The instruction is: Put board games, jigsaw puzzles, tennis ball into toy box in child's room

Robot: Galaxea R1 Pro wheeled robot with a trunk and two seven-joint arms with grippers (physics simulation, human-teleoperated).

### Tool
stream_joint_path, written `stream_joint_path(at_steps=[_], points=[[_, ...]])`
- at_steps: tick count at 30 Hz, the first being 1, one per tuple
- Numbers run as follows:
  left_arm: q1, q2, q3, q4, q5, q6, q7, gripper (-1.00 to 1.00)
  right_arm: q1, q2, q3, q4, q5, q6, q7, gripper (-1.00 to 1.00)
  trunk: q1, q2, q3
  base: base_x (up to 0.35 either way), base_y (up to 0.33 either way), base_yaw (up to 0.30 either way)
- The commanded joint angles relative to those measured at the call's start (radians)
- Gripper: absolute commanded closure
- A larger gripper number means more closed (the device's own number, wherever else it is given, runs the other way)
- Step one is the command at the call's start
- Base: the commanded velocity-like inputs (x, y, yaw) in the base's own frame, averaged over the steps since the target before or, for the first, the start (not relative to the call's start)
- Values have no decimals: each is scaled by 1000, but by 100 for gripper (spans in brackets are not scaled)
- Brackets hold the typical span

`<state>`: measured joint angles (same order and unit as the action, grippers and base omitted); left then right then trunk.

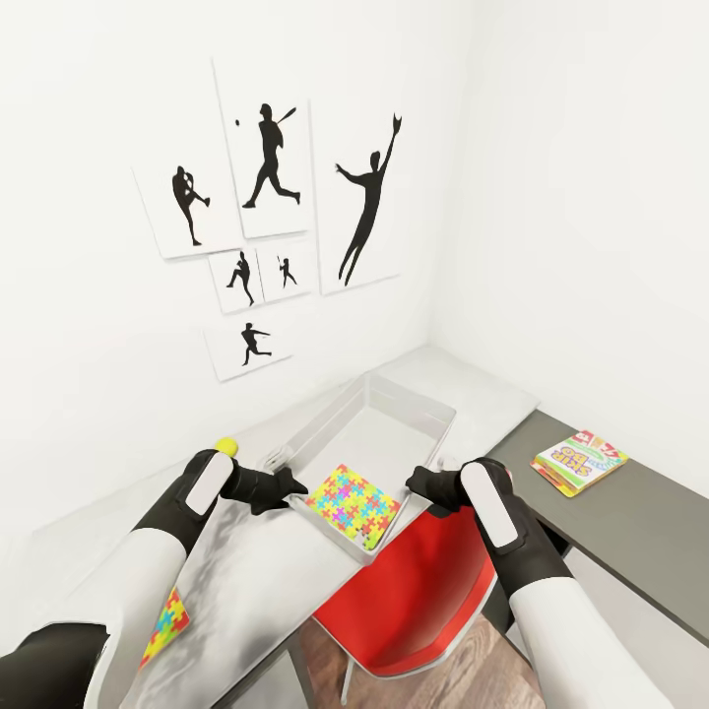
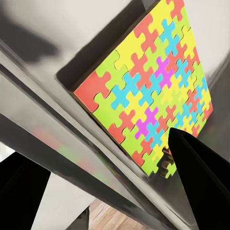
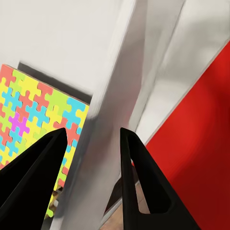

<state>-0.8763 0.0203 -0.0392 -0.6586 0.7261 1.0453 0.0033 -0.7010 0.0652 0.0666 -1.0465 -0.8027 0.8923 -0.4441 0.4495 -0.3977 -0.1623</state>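
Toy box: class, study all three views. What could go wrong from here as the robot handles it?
1. The toy box seems to jut past the table edge above the red chair; it might tip off.
2. The fingers of the left gripper and right gripper straddle its walls with gaps, so a lift may slip.
3. The tennis ball sits beside the left arm; a nudge could send it rolling.

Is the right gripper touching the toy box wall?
Cannot tell. In the right wrist view, the right gripper's fingers straddle the toy box wall, but no contact shows plainly.
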Motion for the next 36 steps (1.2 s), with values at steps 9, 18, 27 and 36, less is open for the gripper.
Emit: stream_joint_path(at_steps=[9, 18, 27, 36], points=[[-1, 0, -28, -47, 22, -11, 0, 100, 0, -2, -1, 0, -30, 4, -8, 100, 1, -2, -10, 0, 0, 0], [-1, 0, -27, -47, 22, -11, 0, 100, 1, -2, -1, 0, -29, 4, -8, 100, 1, -2, -19, 0, 0, 0], [-1, 0, -27, -47, 22, -11, 0, 100, 1, 1, 1, -1, -30, -7, -8, 100, 1, -2, -20, 0, 0, 0], [-1, 0, -27, -47, 22, -11, 0, -100, 1, 1, 2, -1, -32, -25, -2, 100, 1, -2, -20, 0, 0, 0]])
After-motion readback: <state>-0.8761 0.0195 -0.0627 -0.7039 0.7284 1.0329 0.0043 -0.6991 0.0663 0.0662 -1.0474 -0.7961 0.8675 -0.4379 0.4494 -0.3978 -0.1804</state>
